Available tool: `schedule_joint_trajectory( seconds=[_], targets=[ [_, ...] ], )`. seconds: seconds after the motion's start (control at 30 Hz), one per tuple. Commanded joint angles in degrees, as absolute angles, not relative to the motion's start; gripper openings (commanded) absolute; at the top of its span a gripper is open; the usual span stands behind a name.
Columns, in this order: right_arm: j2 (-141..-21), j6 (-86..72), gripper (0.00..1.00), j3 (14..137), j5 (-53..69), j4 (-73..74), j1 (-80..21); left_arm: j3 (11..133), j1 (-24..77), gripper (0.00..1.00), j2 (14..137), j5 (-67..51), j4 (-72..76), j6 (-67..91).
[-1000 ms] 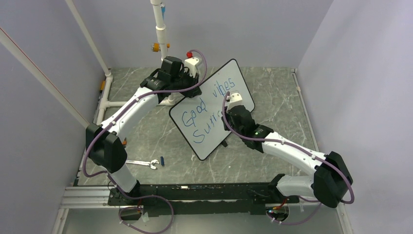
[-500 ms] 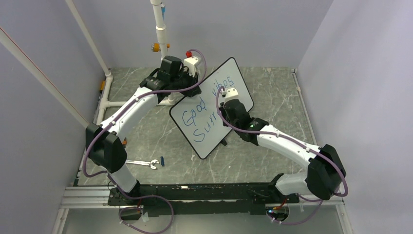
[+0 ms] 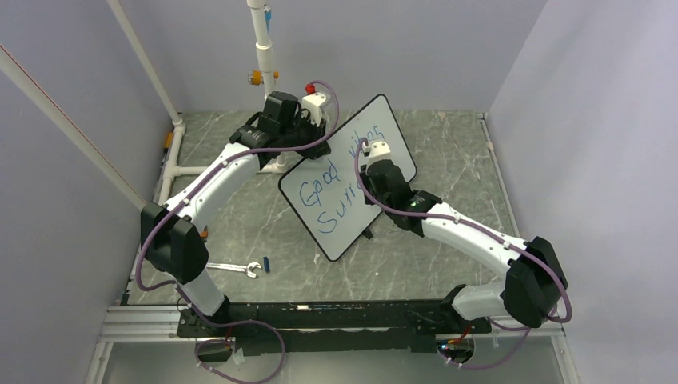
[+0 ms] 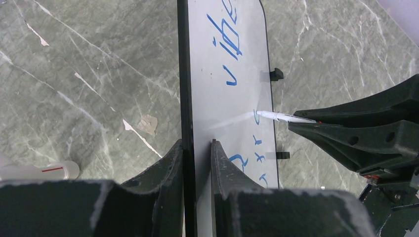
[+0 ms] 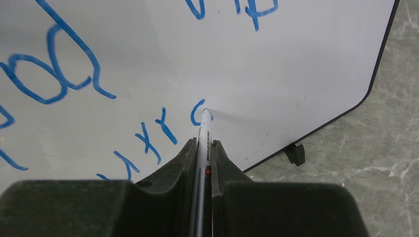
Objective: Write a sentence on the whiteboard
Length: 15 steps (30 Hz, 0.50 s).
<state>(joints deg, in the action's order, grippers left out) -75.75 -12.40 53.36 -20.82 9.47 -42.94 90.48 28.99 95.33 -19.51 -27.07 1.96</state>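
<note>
My right pincer [image 5: 202, 144] is clamped on the marker [image 5: 205, 123]. Its tip touches the whiteboard [image 5: 306, 59] at the lower line of the sentence [image 3: 318, 192]. My left pincer [image 4: 196, 145] is clamped on the board's edge.

Advice: light, even pressure; firm left grip.

Every view shows parts of both lines; only the wrist views show tip contact.

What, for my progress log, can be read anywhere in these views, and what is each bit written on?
"Good": blue, first line on the whiteboard.
"vibe": same line, its end cut off or hidden.
"Surr" plus a "c"-like stroke: second line, at the marker tip.
No other text is readable on anything else.
</note>
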Motion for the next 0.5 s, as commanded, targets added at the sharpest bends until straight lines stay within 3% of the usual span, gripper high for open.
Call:
schedule_joint_trajectory(
  seconds=[0.0, 0.47],
  targets=[
    [-75.20, -12.59, 0.00, 56.85, -18.55, 4.94, -43.33, 90.88, 29.88, 0.00, 93.25, -19.24, -24.69, -2.37],
    [-73.26, -13.20, 0.00, 55.76, -19.49, 6.51, -43.32, 90.90, 29.84, 0.00, 93.12, -19.11, -24.78, -2.46]
  ],
)
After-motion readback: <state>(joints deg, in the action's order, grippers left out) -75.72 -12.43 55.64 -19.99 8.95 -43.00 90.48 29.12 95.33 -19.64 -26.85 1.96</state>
